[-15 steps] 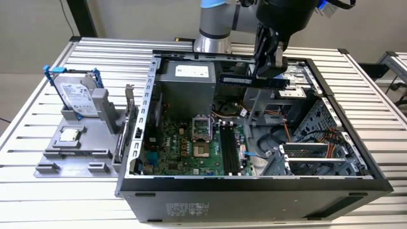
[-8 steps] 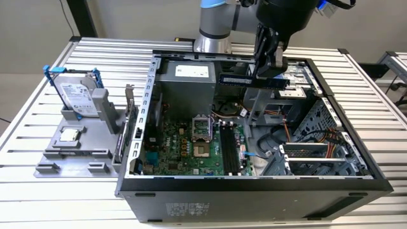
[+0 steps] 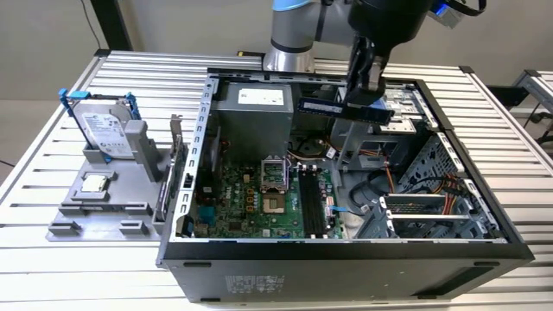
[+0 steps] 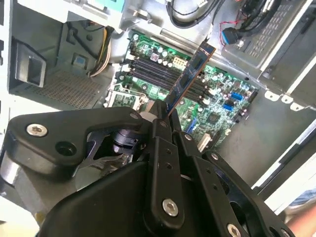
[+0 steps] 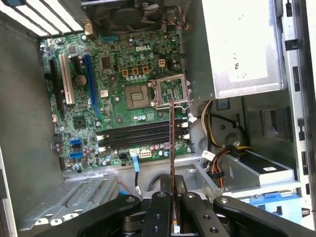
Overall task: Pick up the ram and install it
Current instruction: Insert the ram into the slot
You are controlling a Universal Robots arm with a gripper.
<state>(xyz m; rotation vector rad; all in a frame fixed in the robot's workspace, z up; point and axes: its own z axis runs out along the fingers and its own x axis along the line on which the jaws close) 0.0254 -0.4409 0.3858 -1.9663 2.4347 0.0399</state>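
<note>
The ram is a thin dark stick with a bluish label. My gripper is shut on it and holds it level above the back of the open computer case. In the second wrist view the ram sticks out from my gripper at a slant over the green motherboard. The first wrist view has the ram edge-on, a thin line rising from my gripper and crossing the long black memory slots. These slots lie well below the ram, apart from it.
A grey power supply fills the case's back corner beside the ram. A drive cage with cables is at the exterior view's right. Outside the case, a silver hard drive with blue brackets stands on a grey fixture.
</note>
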